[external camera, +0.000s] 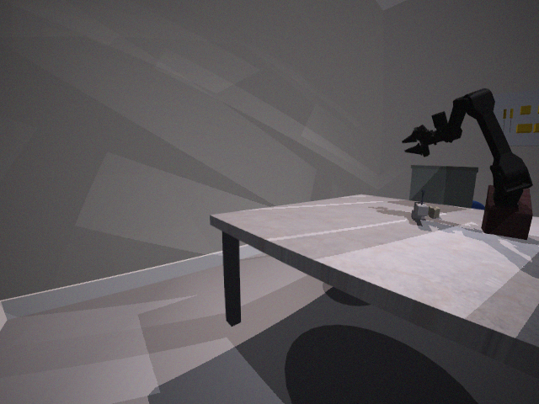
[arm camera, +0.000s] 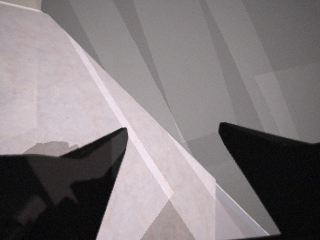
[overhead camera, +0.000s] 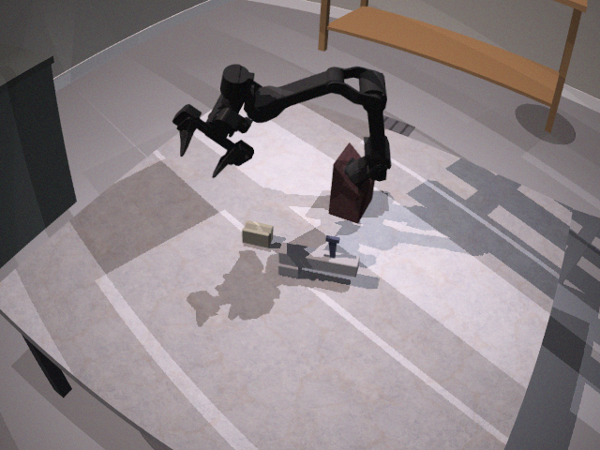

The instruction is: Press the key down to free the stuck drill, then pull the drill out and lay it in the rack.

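Observation:
My gripper (overhead camera: 197, 165) (external camera: 403, 146) (arm camera: 173, 129) is open and empty, high above the table and well away from the blocks. A small dark blue T-shaped piece (overhead camera: 332, 247) (external camera: 422, 196), seemingly the drill, stands upright at the long grey block (overhead camera: 338, 266) (external camera: 420, 210). A small cream block (overhead camera: 256, 235) (external camera: 434, 212) with a grooved top, perhaps the rack, sits apart near the grey block's other end. I cannot make out a separate key. The wrist view shows neither the drill nor the blocks.
The arm stands on a dark red base block (overhead camera: 341, 203) (external camera: 507, 217) behind the grey block. The pale table (overhead camera: 291, 367) (external camera: 392, 261) has its edge in the wrist view. A dark green cabinet (overhead camera: 29, 159) (external camera: 444, 184) and a wooden shelf (overhead camera: 436, 43) stand beyond the table.

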{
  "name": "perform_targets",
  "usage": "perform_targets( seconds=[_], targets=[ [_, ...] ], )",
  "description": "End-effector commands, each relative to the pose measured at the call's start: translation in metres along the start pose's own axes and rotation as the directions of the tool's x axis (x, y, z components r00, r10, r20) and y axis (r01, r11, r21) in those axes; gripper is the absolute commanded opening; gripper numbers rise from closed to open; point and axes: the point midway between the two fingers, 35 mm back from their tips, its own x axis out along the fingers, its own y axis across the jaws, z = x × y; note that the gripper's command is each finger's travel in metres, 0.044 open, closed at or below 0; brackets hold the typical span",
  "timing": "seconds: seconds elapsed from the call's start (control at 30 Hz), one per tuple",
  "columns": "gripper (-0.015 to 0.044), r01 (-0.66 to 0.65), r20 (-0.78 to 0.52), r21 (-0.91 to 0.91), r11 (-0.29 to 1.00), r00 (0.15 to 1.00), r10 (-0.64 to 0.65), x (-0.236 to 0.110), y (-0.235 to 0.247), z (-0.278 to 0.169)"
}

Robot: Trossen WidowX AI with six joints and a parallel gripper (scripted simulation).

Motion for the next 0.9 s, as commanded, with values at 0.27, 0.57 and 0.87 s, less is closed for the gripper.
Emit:
perform_targets(
  seconds=[0.27,0.57,0.87],
  targets=[
    [0.0164,-0.001,-0.004,0.007,1.0,1.0,0.001,0.001,0.001,0.0],
    [0.0,-0.058,-0.25,0.309,0.949,0.958,0.14,0.056,0.072,0.01],
    [0.0,-0.07,-0.441,0.471,0.879,0.845,0.303,0.066,0.148,0.016]
  ],
)
